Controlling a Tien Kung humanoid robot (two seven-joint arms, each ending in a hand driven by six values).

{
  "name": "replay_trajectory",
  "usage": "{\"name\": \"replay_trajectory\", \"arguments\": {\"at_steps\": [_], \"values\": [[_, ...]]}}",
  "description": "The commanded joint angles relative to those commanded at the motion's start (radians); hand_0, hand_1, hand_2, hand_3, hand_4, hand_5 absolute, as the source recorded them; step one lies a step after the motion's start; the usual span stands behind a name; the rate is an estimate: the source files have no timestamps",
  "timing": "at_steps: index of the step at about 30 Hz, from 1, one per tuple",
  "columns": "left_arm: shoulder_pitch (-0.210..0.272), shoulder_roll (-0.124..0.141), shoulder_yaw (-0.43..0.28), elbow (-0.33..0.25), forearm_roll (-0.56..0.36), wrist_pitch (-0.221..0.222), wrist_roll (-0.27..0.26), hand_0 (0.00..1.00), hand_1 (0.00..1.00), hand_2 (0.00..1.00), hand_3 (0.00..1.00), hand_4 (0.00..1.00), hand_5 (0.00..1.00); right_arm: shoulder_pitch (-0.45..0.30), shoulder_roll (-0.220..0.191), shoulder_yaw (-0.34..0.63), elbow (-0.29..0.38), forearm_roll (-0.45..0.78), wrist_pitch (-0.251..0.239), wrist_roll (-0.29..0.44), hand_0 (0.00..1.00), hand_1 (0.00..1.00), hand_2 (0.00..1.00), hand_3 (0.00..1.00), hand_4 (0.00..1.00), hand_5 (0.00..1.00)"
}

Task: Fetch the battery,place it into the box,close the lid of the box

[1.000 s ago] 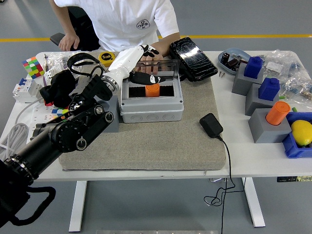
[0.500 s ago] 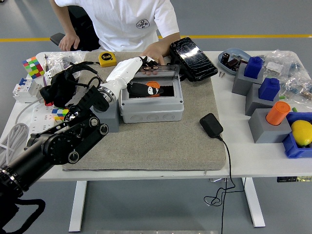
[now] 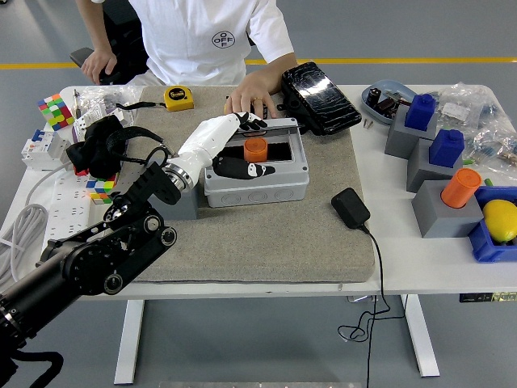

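A grey box (image 3: 257, 184) stands on the grey mat (image 3: 266, 234), its clear lid (image 3: 275, 153) only partly lowered. Through the open top an orange cylindrical battery (image 3: 255, 148) shows inside. My left hand (image 3: 245, 145), white with black fingers (image 3: 252, 122), has its fingers behind the lid's upper edge, its thumb along the front edge; it holds nothing. A person's hand (image 3: 249, 103) rests at the box's far edge, by the hinge. My right arm is out of the picture.
A black case (image 3: 320, 97) lies right behind the box. A black adapter (image 3: 350, 207) with its cable sits at the mat's right edge. Grey blocks with blue and orange pieces (image 3: 440, 162) and a blue bin with a lemon (image 3: 500, 220) fill the right. A tape measure (image 3: 178, 97) and cube (image 3: 54, 110) are far left.
The lid has swung down from raised to partly lowered under my left hand. My left arm has sunk lower and drawn back to the left.
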Motion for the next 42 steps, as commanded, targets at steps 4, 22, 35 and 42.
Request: {"name": "replay_trajectory", "arguments": {"at_steps": [4, 22, 35, 42], "values": [[0.009, 0.002, 0.010, -0.005, -0.005, -0.003, 0.003, 0.572, 0.714, 0.712, 0.727, 0.998, 0.392, -0.002, 0.001, 0.001, 0.000, 0.000, 0.000, 0.000, 0.546, 0.599, 0.584, 0.542, 0.912, 0.473], [0.167, 0.018, -0.236, -0.208, -0.100, 0.018, -0.060, 0.571, 0.704, 0.704, 0.722, 0.998, 0.383, -0.005, 0.006, 0.010, -0.002, 0.000, 0.000, 0.001, 0.545, 0.598, 0.585, 0.541, 0.912, 0.473], [0.316, -0.002, -0.484, -0.204, -0.278, 0.040, -0.098, 0.582, 0.703, 0.697, 0.710, 0.998, 0.384, -0.005, 0.007, 0.017, -0.005, 0.004, 0.001, 0.001, 0.544, 0.598, 0.585, 0.541, 0.912, 0.473], [0.348, 0.000, -0.519, -0.198, -0.324, 0.040, -0.103, 0.581, 0.699, 0.694, 0.705, 0.998, 0.378, -0.003, 0.003, 0.023, -0.006, 0.003, 0.001, 0.001, 0.544, 0.599, 0.585, 0.542, 0.912, 0.473]]}}
